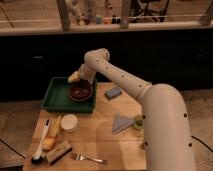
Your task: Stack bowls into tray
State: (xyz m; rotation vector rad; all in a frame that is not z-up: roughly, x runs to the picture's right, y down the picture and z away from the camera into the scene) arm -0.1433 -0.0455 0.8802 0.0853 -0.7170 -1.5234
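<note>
White rounded arm (small dark dots); yellowish gripper over tray rim.

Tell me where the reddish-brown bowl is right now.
In the camera view, the bowl sits inside the green tray, toward its right end, with the end effector just above its back-left rim.
</note>
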